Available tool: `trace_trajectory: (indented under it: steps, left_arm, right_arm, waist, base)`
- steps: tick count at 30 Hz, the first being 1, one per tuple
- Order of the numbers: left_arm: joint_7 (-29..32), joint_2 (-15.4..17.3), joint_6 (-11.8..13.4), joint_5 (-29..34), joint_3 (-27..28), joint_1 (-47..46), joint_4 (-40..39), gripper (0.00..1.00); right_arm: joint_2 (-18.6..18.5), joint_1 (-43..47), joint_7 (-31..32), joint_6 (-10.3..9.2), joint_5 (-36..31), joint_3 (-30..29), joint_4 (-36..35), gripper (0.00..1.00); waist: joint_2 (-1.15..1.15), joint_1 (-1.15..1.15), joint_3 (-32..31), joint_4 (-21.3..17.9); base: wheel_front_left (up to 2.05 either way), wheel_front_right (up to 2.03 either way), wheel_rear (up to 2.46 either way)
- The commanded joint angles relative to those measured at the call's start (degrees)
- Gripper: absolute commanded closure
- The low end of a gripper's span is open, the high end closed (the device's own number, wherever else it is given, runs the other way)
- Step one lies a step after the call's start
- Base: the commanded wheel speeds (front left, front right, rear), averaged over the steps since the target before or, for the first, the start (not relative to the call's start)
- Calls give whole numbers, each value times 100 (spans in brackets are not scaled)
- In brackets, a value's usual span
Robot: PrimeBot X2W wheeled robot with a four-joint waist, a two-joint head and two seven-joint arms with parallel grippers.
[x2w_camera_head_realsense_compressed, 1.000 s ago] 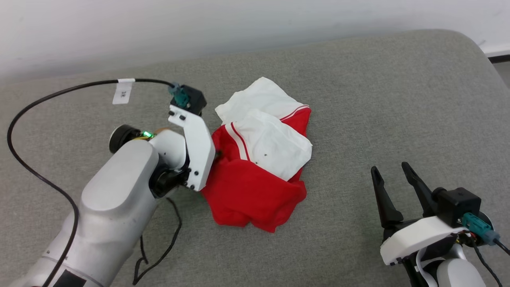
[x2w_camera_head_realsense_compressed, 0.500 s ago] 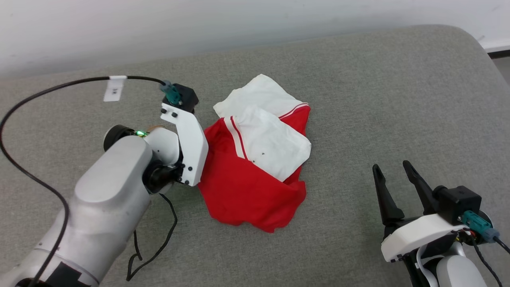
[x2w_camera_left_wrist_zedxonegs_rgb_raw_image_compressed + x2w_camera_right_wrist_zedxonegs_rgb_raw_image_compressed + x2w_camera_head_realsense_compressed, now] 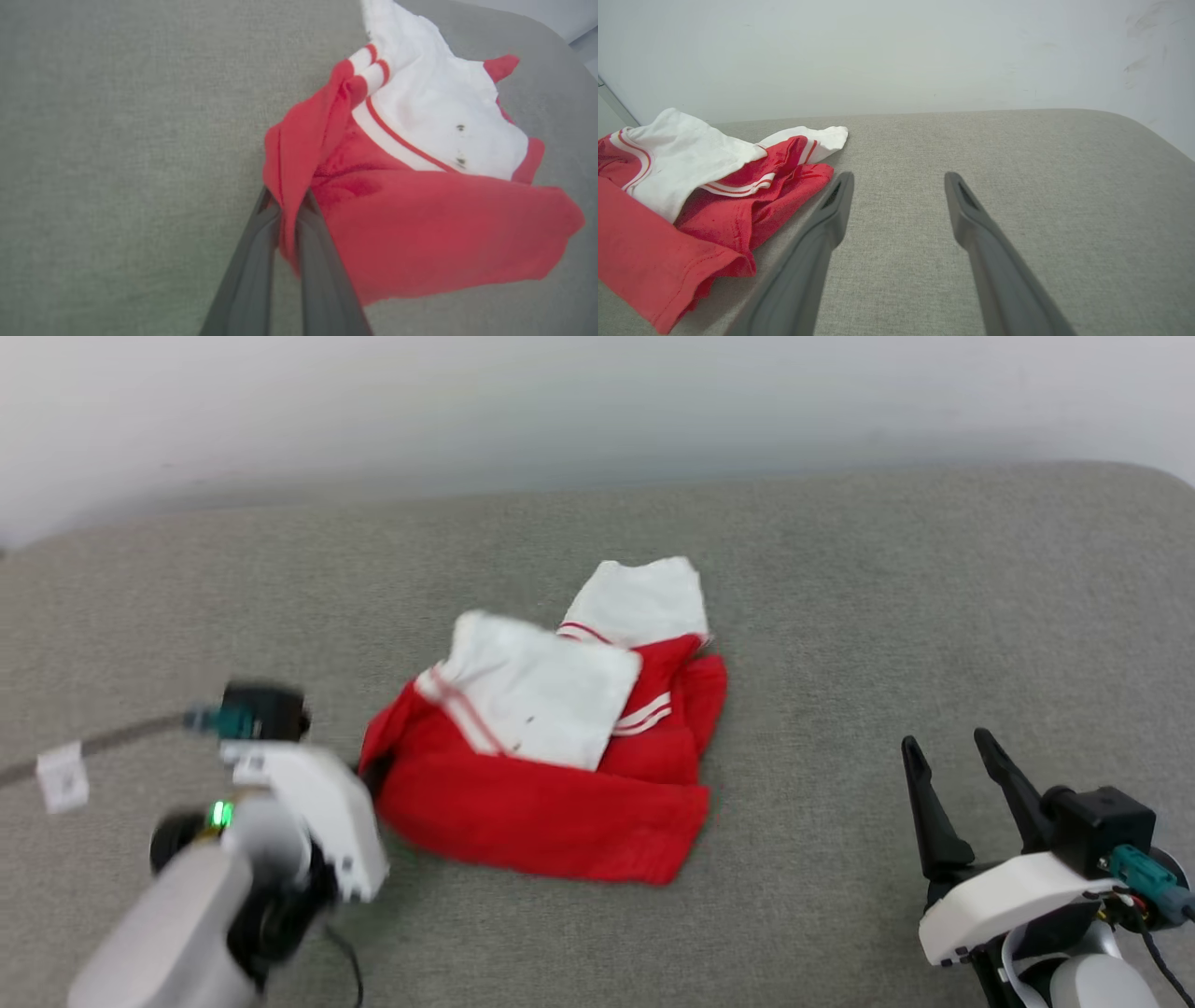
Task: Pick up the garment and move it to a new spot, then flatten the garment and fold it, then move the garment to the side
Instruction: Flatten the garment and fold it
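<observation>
**I Have Only a Small Pinch of the Red Shirt**

Closest to me, my left pincer (image 3: 286,205) is pressed together on a thin fold of red cloth at the edge of the garment (image 3: 420,224). My right pincer (image 3: 948,739) is spread wide and holds nothing. It sits low on my right side, well apart from the cloth.

A little farther out, the garment lies in a bunched heap near the middle of the gray worktop (image 3: 887,616). The red part is nearer to me. The white sleeves (image 3: 532,691) are folded on top, farther away. I cannot tell how much of the cloth is off the worktop. Past all that is a pale wall (image 3: 597,411).

Here is what I think could go wrong. My pinch is small, so the cloth could slip out if I pull fast. I hold just one edge, so the heap could drag, roll and twist up more. Then it would be harder to flatten. The sleeves could also end up tucked under the red part.
</observation>
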Motion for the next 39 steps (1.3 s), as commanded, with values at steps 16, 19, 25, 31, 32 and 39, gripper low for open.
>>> trace_trajectory:
  steps: [16,19,25,31,32,39]
  left_arm:
    - [-1246,-141,1297,-253,295,2804,-1687,0]
    - [-1663,-94,1422,89,365,2678,-1837,0]
    - [-1510,194,1354,442,354,1990,-1926,0]
    - [-584,531,918,455,113,1102,-1652,0]
    - [-341,590,791,415,33,991,-1565,0]
    - [884,858,220,152,-333,522,-899,0]
  right_arm:
    - [4,534,380,-4,-150,-174,-432,0]
    - [4,612,430,-3,-149,-174,-487,0]
    - [4,636,484,-4,-128,-161,-627,0]
    - [4,477,461,-4,-88,-145,-684,0]
    - [4,446,458,-4,-85,-128,-673,0]
    - [4,313,359,-4,-19,-105,-569,0]
  waist:
    - [0,0,-698,321]
    - [0,0,-792,307]
    - [0,0,-753,252]
    - [0,0,-483,150]
    - [0,0,-433,120]
    - [0,0,-109,-81]
  base:
    - [0,0,0]
    - [0,0,0]
    - [0,0,0]
    - [0,0,0]
    - [0,0,0]
    - [0,0,0]
